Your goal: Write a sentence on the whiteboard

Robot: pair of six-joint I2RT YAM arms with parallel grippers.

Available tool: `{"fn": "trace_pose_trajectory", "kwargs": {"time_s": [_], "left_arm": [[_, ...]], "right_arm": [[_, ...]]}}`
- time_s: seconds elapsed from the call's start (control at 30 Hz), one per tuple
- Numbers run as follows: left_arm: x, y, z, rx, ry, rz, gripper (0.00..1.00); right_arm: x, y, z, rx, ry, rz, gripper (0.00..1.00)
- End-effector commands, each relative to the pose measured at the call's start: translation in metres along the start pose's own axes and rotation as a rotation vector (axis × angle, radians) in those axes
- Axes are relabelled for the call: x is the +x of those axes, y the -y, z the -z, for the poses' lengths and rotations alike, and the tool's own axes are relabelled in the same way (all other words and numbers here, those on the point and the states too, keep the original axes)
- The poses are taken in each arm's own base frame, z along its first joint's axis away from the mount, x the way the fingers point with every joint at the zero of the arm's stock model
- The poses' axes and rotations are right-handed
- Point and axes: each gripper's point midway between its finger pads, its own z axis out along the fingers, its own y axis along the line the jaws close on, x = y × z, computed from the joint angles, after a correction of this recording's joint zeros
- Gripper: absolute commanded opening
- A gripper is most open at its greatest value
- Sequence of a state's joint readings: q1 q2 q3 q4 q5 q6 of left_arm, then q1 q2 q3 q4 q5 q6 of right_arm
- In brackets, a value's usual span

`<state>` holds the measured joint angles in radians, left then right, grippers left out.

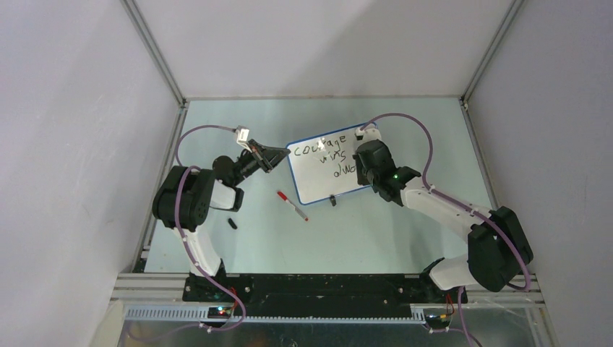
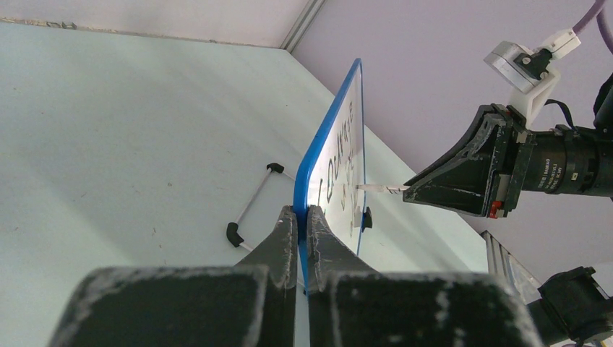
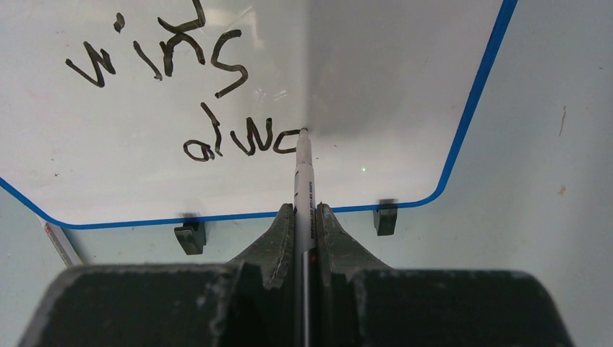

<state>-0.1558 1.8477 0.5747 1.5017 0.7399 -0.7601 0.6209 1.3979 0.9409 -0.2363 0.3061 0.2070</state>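
The left fingers (image 2: 280,244) pinch shut on the whiteboard (image 2: 340,130) edge mid-tabletop (image 1: 376,231), while the right fingers (image 3: 273,238), clamped on the marker (image 3: 303,181), hold its tip at the sentence (image 1: 327,156), unfinished, with bare board rightward.

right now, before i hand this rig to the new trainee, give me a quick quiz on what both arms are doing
1. True or false: the left gripper is shut on the edge of the whiteboard.
2. What does the right gripper hold? A) an eraser B) a marker C) nothing
3. Short answer: which word of the sentence is unfinished?

Key: 1 true. 2 B, with its tip on the board. 3 "always": only "alwa" is written under "courage" and "wins".
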Motion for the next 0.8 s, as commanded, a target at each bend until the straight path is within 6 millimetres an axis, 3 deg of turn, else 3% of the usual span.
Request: {"fn": "trace_pose_trajectory", "kwargs": {"time_s": [0.0,0.3,0.77], "left_arm": [[-0.004,0.007,0.002,0.031,0.006,-0.073,0.00],[-0.004,0.006,0.003,0.030,0.005,-0.072,0.00],[-0.004,0.006,0.002,0.031,0.005,-0.072,0.00]], "right_arm": [[-0.019,-0.001,0.000,0.003,0.037,-0.025,0.00],[-0.005,-0.002,0.001,0.005,-0.005,-0.009,0.00],[0.001,0.000,0.002,0.022,-0.020,0.006,0.00]]}}
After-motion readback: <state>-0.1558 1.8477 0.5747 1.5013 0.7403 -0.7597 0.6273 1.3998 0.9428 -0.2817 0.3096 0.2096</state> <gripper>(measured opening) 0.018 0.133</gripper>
